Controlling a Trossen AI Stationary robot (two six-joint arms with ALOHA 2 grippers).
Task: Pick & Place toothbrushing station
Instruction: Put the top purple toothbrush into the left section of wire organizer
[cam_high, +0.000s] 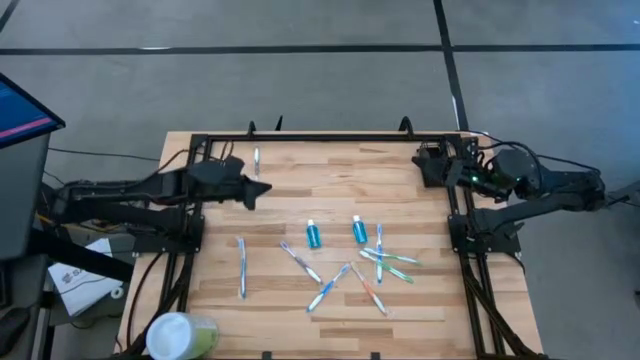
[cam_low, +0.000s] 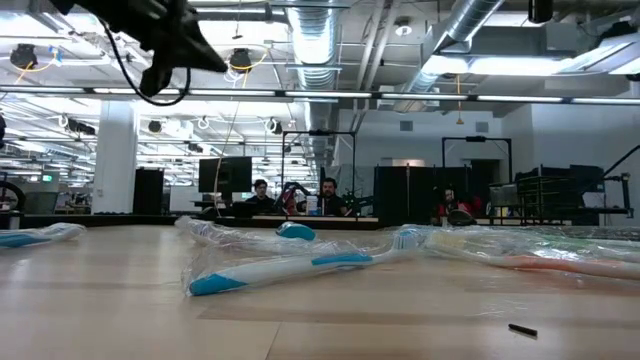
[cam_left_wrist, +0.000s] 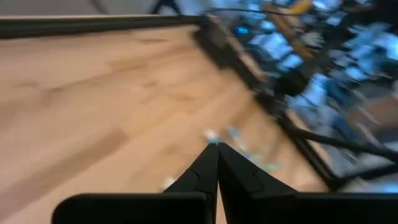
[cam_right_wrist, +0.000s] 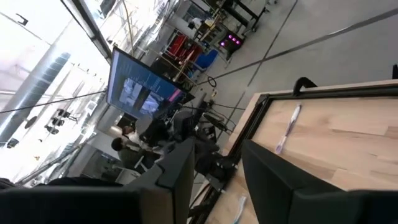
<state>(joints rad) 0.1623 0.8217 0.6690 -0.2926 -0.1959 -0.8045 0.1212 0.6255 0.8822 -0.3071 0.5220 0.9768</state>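
Clenched empty: left gripper, upper-left table. Parted, empty: right gripper, upper right. Toothbrushing station in view; probably light, rigid; grasp across walls.

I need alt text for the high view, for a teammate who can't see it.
Wrapped toothbrushes and two small blue bottles lie scattered on a wooden table. The left gripper hovers shut over the far left; the right gripper sits at the far-right corner. A pale-green cup stands near-left.
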